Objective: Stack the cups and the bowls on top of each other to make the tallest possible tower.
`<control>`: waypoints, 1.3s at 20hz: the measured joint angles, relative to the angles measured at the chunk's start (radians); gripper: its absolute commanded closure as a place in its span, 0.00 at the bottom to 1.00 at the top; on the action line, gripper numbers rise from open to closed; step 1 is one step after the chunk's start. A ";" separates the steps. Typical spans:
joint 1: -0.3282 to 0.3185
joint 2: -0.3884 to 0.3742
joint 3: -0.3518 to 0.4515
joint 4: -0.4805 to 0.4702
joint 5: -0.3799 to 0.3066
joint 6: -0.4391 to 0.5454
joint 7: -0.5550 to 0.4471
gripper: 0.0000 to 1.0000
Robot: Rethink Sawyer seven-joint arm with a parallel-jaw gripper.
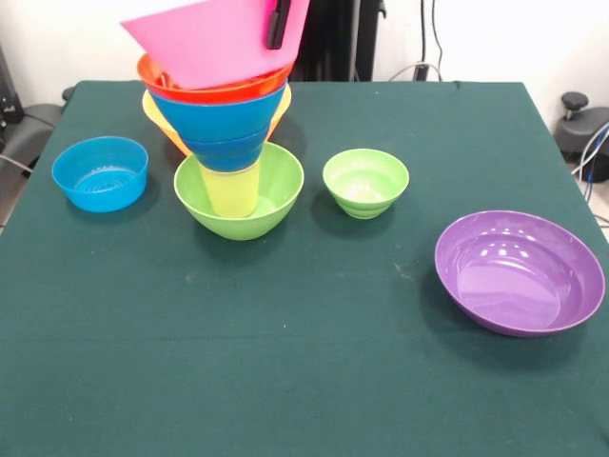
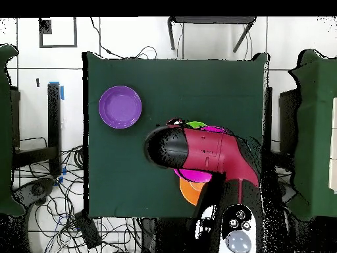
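Pink bowl [image 1: 214, 40] tilted atop tower [image 1: 228, 124], gripper [image 1: 278, 24] finger at its rim, grip state unclear, no legible writing

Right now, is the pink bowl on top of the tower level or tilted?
Tilted. The pink bowl slants across the red-orange bowl instead of nesting level, with the gripper at its rim.

Pink bowl [image 1: 217, 38] cut off at front view's top edge; claw [image 1: 278, 24] shows one dark tip only, state indeterminable; tower largely hidden under arm [image 2: 197, 150] overhead.
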 measured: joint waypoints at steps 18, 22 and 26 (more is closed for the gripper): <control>-0.043 -0.001 0.068 0.002 -0.081 0.000 0.000 1.00; -0.052 -0.002 0.076 0.005 -0.095 0.000 0.000 1.00; -0.062 -0.006 0.084 0.005 -0.104 0.000 0.000 1.00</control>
